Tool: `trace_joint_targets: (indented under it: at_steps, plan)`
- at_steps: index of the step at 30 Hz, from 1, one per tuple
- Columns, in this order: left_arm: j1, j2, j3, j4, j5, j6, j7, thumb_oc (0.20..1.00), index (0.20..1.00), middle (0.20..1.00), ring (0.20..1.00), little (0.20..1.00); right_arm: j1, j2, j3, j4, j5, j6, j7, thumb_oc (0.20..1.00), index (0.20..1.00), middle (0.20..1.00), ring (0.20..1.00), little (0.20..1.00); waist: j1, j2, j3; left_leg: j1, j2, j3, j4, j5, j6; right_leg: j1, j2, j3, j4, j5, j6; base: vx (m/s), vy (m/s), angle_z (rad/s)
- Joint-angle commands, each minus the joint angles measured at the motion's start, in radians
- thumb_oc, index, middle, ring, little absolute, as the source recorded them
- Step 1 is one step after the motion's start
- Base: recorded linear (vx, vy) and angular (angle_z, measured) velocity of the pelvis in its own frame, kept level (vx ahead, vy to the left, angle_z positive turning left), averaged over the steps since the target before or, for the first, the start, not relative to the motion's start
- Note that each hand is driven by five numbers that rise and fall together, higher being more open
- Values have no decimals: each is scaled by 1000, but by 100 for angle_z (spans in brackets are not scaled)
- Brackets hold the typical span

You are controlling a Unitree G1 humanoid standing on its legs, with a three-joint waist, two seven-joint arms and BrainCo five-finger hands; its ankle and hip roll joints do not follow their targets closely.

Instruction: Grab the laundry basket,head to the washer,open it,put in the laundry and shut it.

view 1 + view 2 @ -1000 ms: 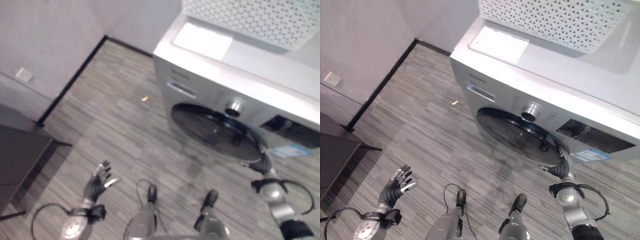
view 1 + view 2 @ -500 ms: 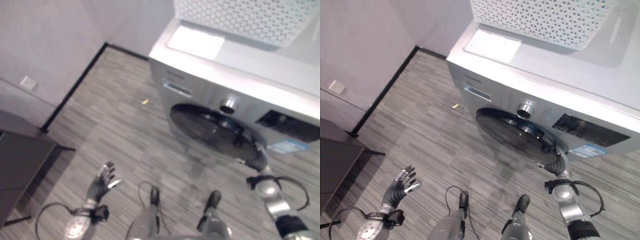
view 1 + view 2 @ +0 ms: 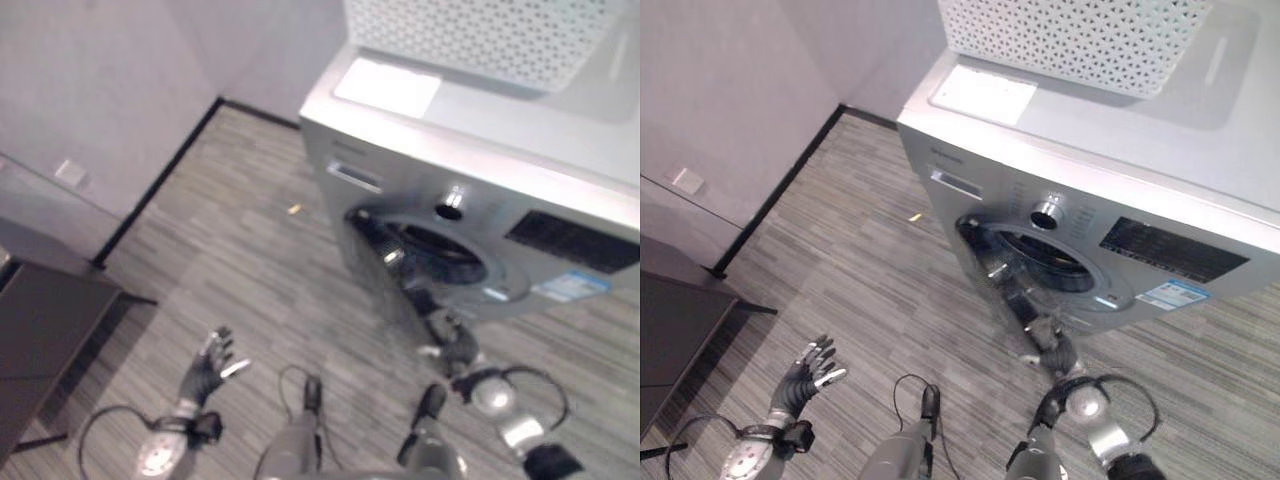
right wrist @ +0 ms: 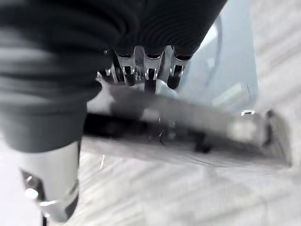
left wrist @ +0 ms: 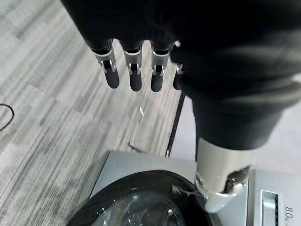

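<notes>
A white perforated laundry basket (image 3: 1080,35) stands on top of the silver front-loading washer (image 3: 1160,170). The washer's round dark door (image 3: 995,275) stands swung out to the left, and the drum opening (image 3: 1050,262) shows behind it. My right hand (image 3: 1058,352) is at the door's free lower edge, its fingers (image 4: 146,70) hooked over the door's rim (image 4: 188,122). My left hand (image 3: 805,375) hangs open low on the left, above the floor, holding nothing; its straight fingers (image 5: 134,70) point toward the washer.
A white sheet (image 3: 983,82) lies on the washer's top beside the basket. A dark table (image 3: 665,340) stands at the left by the wall. A small yellowish scrap (image 3: 913,216) lies on the grey plank floor (image 3: 870,290) left of the washer.
The washer door has gone from closed to swung open. My right hand moved down and to the left with the door's edge. The left hand stayed in place.
</notes>
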Motion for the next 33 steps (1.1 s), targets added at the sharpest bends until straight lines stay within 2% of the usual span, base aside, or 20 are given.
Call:
trace_joint_targets:
  at_steps: [1,11,15,17,19,20,22,24,25,26,27,28,30,31,33]
  plan:
    - [-26,69,-28,-62,20,-58,21,1000,1000,1000,1000,1000,-153,150,199,-21,16,-45,144,1000,1000,1000,1000,1000,92,-41,33,-40,-63,34,-37,3,81,89,-54,20,81,-198,34,0,0,0]
    - [-41,94,-30,-111,68,-81,59,1000,1000,1000,1000,1000,-200,197,237,-2,59,-54,123,1000,1000,1000,1000,1000,111,-47,24,-34,-53,30,-37,2,76,102,-41,16,69,-199,33,-5,-2,7]
    - [-59,157,23,-263,142,-103,86,1000,1000,1000,1000,1000,-216,205,231,-3,59,-59,105,1000,1000,1000,1000,1000,124,-48,14,-35,-52,26,-37,-1,73,108,-40,11,65,-200,33,6,-9,15]
    - [-91,229,104,-443,210,-119,90,1000,1000,1000,1000,1000,-232,214,217,5,58,-60,92,1000,1000,1000,1000,1000,134,-41,3,-33,-53,25,-37,-4,70,112,-39,12,62,-201,35,12,1,14]
    - [-103,249,134,-498,219,-115,90,1000,1000,1000,1000,1000,-234,219,210,9,57,-59,88,1000,1000,1000,1000,1000,135,-42,1,-32,-53,24,-37,-5,69,113,-38,13,61,-202,34,7,-3,8]
    - [-164,300,178,-618,194,-123,60,1000,1000,1000,1000,1000,-232,214,193,9,52,-54,86,1000,1000,1000,1000,1000,133,-37,-7,-29,-53,24,-37,-8,66,116,-39,12,59,-202,36,9,-3,6]
    - [-235,352,175,-681,96,-106,-14,1000,1000,1000,1000,1000,-219,204,183,-1,45,-48,103,1000,1000,1000,1000,1000,123,-35,-14,-27,-52,27,-37,-11,63,119,-40,13,59,-202,37,11,8,4]
    - [-328,424,94,-695,-93,-63,-105,1000,1000,1000,1000,1000,-188,185,172,-18,45,-38,129,1000,1000,1000,1000,1000,97,-31,-18,-25,-51,34,-37,-14,62,118,-43,15,60,-198,39,0,0,0]
    - [-337,426,88,-690,-98,-63,-108,1000,1000,1000,1000,1000,-187,184,167,-20,45,-37,130,1000,1000,1000,1000,1000,101,-31,-18,-25,-51,34,-37,-14,62,118,-43,15,59,-198,39,18,34,-1]
    - [-478,469,-75,-634,-226,-11,-163,1000,1000,1000,1000,1000,-130,164,162,-47,63,-31,153,1000,1000,1000,1000,1000,53,-37,-21,-23,-52,43,-37,-16,61,114,-46,22,62,-193,42,0,0,0]
    - [-496,468,-92,-623,-228,-14,-165,1000,1000,1000,1000,1000,-126,162,153,-51,63,-30,154,1000,1000,1000,1000,1000,61,-36,-21,-23,-53,43,-37,-16,61,114,-47,22,62,-194,43,11,37,-5]
    - [-593,486,-218,-559,-270,15,-188,1000,1000,1000,1000,1000,-91,140,138,-71,63,-27,169,1000,1000,1000,1000,1000,33,-41,-19,-23,-53,49,-37,-18,62,106,-49,27,67,-190,45,1,31,-9]
    - [-748,528,-396,-470,-385,69,-251,1000,1000,1000,1000,1000,-4,84,90,-123,63,-28,189,1000,1000,1000,1000,1000,-24,-52,-14,-22,-54,66,-37,-22,62,88,-55,43,79,-185,53,-1,52,-19]
    - [-851,556,-545,-392,-468,113,-304,1000,1000,1000,1000,1000,71,10,40,-175,42,-37,208,1000,1000,1000,1000,1000,-84,-63,-3,-22,-53,83,-37,-26,64,68,-61,58,91,-179,60,-9,45,-28]
    - [-963,595,-698,-339,-523,149,-363,1000,1000,1000,1000,1000,137,-63,-26,-221,27,-44,220,1000,1000,1000,1000,1000,-123,-75,8,-26,-52,96,-37,-27,65,47,-64,74,106,-174,68,-11,21,-41]
